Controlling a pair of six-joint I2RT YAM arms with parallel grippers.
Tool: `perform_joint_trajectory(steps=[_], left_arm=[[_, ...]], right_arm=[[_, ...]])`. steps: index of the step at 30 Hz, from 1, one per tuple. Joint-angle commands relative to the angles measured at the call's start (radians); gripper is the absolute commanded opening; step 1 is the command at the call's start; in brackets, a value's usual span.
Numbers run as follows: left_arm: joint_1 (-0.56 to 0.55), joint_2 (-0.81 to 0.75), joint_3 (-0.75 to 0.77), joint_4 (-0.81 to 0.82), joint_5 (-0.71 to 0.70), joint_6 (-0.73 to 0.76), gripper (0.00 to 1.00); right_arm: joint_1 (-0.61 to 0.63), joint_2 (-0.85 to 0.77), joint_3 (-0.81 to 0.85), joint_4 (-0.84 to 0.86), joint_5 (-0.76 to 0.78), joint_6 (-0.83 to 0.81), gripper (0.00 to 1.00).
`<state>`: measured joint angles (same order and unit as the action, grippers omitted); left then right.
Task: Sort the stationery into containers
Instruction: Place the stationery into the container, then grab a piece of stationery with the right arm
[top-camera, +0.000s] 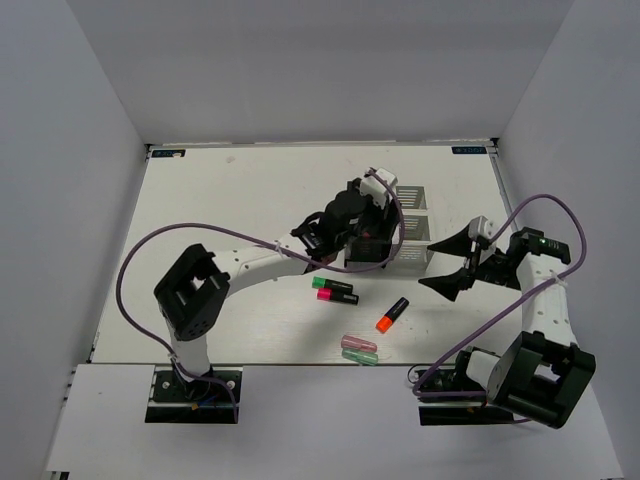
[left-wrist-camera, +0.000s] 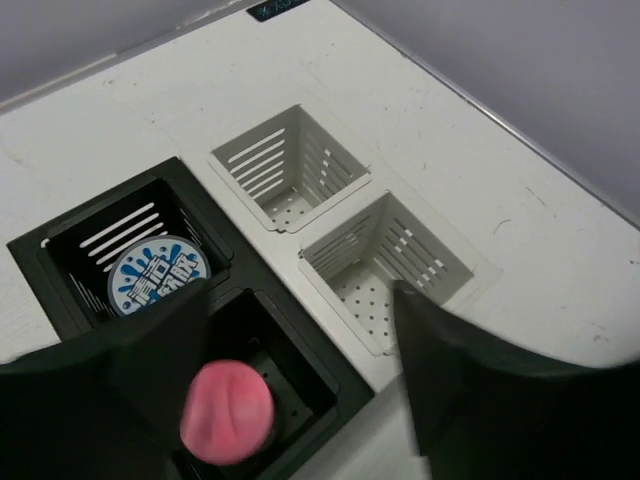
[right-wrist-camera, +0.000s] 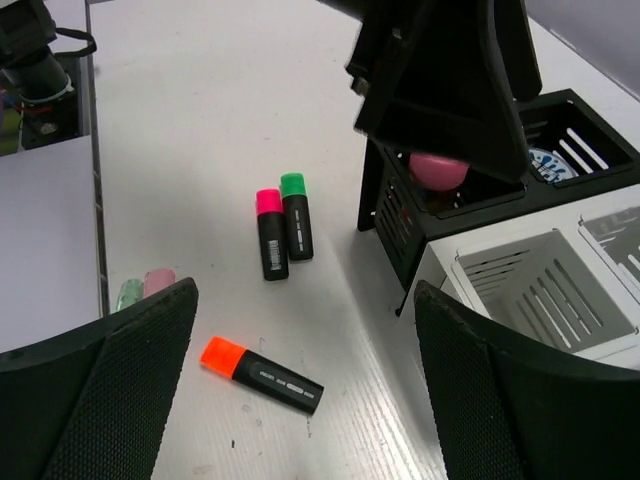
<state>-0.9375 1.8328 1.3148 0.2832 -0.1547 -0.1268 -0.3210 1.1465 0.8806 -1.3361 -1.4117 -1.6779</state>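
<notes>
My left gripper (top-camera: 365, 215) hangs over the black bin (top-camera: 365, 255) with its jaws wide apart (left-wrist-camera: 300, 320). A blurred pink piece (left-wrist-camera: 228, 412) sits beside its left finger, over the bin's near compartment (left-wrist-camera: 330, 370); it also shows in the right wrist view (right-wrist-camera: 438, 170). The white bin (top-camera: 415, 240) stands to the right of the black one, both compartments empty (left-wrist-camera: 340, 190). My right gripper (top-camera: 428, 265) is open and empty (right-wrist-camera: 305, 300) above the table. An orange-capped marker (right-wrist-camera: 262, 372), a pink-capped marker (right-wrist-camera: 271, 233) and a green-capped marker (right-wrist-camera: 297, 216) lie on the table.
A pastel pink piece (right-wrist-camera: 158, 280) and a pastel green piece (right-wrist-camera: 128, 293) lie side by side near the table's front (top-camera: 358, 348). A round blue-and-white item (left-wrist-camera: 155, 275) lies in the black bin's far compartment. Purple cables trail from both arms.
</notes>
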Motion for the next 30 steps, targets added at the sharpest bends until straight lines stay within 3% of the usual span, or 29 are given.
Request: perform_joint_trajectory(steps=[1, 3, 4, 6, 7, 8, 9, 10, 11, 12, 13, 14, 16, 17, 20, 21, 22, 24, 26, 30], left_arm=[[-0.036, -0.140, 0.006, -0.004, -0.031, 0.036, 0.74], [-0.078, -0.205, -0.017, -0.025, -0.055, 0.061, 0.53], [-0.089, -0.281, -0.022, -0.126, -0.060, 0.067, 0.32], [-0.132, -0.331, -0.020, -0.229, -0.069, 0.066, 0.20], [-0.141, -0.404, -0.017, -0.436, -0.113, 0.043, 0.18], [-0.147, -0.427, -0.012, -0.510, -0.126, 0.024, 0.18], [-0.152, -0.449, -0.009, -0.574, -0.147, -0.021, 0.21], [-0.138, -0.510, -0.025, -0.793, -0.170, -0.072, 0.39], [-0.138, -0.530, -0.025, -0.850, -0.192, -0.111, 0.43], [-0.127, -0.568, -0.085, -0.893, -0.204, -0.128, 0.45], [-0.112, -0.589, -0.110, -1.012, -0.224, -0.170, 0.47], [-0.107, -0.628, -0.139, -1.045, -0.238, -0.183, 0.55], [-0.083, -0.694, -0.251, -1.107, -0.241, -0.218, 0.58], [-0.083, -0.716, -0.274, -1.113, -0.252, -0.229, 0.61], [-0.073, -0.831, -0.376, -1.139, -0.278, -0.247, 0.73], [-0.075, -0.857, -0.387, -1.145, -0.281, -0.249, 0.76], [-0.075, -0.868, -0.402, -1.153, -0.293, -0.246, 0.78], [-0.073, -0.903, -0.419, -1.158, -0.302, -0.244, 0.79], [-0.069, -0.919, -0.436, -1.153, -0.304, -0.243, 0.80], [-0.057, -0.938, -0.456, -1.165, -0.316, -0.246, 0.80]], right_arm=[[-0.012, -0.011, 0.037, -0.308, -0.027, 0.030, 0.90], [-0.013, 0.013, 0.088, -0.288, -0.023, 0.140, 0.90], [-0.013, 0.022, 0.107, -0.291, -0.003, 0.191, 0.90], [-0.004, 0.073, 0.197, -0.319, 0.014, 0.237, 0.90], [-0.004, 0.079, 0.219, -0.319, 0.046, 0.263, 0.90], [-0.003, 0.075, 0.234, -0.319, 0.060, 0.261, 0.90], [0.009, 0.058, 0.274, -0.314, 0.103, 0.283, 0.88], [0.011, 0.017, 0.315, -0.123, 0.149, 0.370, 0.80], [0.026, 0.016, 0.346, -0.121, 0.183, 0.495, 0.72], [0.048, -0.043, 0.351, 0.219, 0.306, 0.778, 0.64], [0.074, -0.060, 0.363, 0.298, 0.453, 0.963, 0.45], [0.089, -0.071, 0.374, 0.351, 0.594, 1.001, 0.39], [0.164, -0.047, 0.510, 0.403, 0.724, 1.093, 0.38], [0.184, -0.027, 0.550, 0.393, 0.907, 1.110, 0.40], [0.290, 0.082, 0.701, 0.334, 1.119, 1.086, 0.59], [0.319, 0.096, 0.728, 0.334, 1.202, 1.069, 0.85], [0.365, 0.140, 0.742, 0.330, 1.291, 1.048, 0.90], [0.454, 0.168, 0.767, 0.357, 1.435, 0.968, 0.90], [0.521, 0.220, 0.803, 0.402, 1.477, 0.910, 0.90], [0.609, 0.352, 0.938, 0.437, 1.519, 0.941, 0.90]])
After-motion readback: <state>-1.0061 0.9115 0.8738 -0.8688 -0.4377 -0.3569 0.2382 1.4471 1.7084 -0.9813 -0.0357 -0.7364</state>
